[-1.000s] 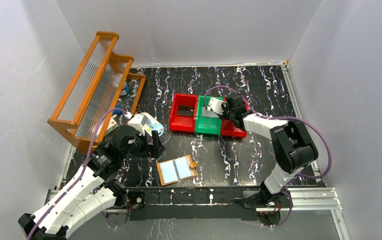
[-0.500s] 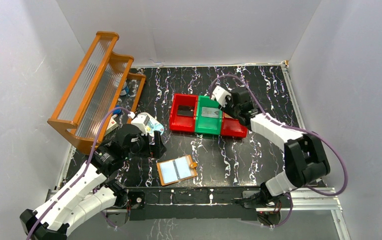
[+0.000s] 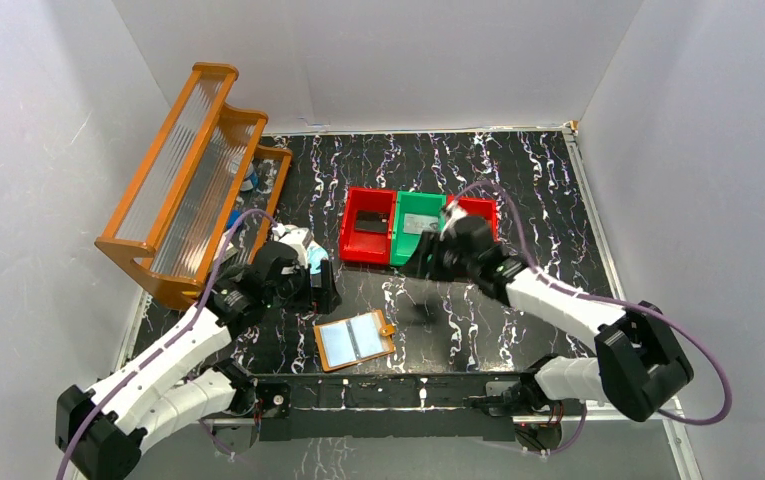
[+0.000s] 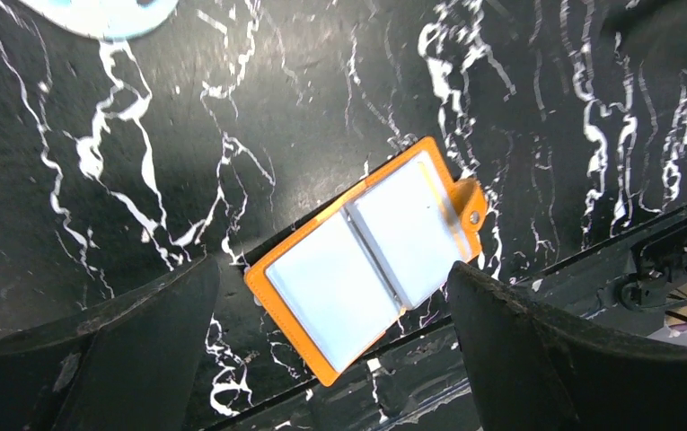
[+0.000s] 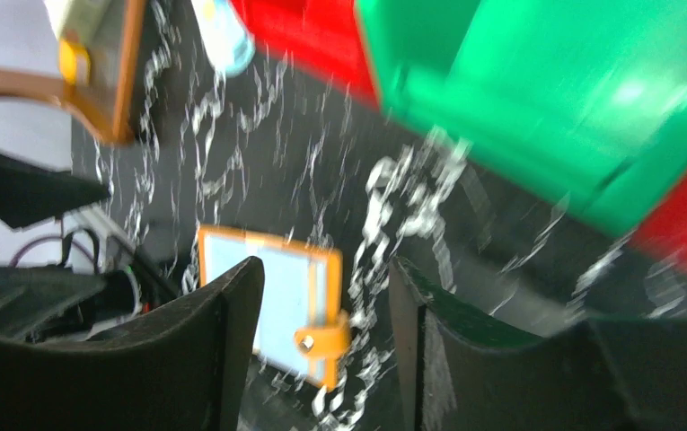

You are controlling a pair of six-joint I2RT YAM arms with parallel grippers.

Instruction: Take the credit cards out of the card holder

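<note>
One orange card holder (image 3: 355, 340) is lying open on the table (image 3: 543, 205) by the front edge, with two pale plastic sleeves (image 4: 330, 289) sitting side by side inside. The left jaws are hovering above it, spread and empty. The right jaws are hanging near the one green bin (image 3: 415, 218) — also spread, also holding nothing.

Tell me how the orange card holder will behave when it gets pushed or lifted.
The card holder lies open and flat on the table, so a push would probably slide it, not tip it. Its centre fold suggests it may hinge or flop if lifted by one edge. The shiny panes look slippery.
</note>
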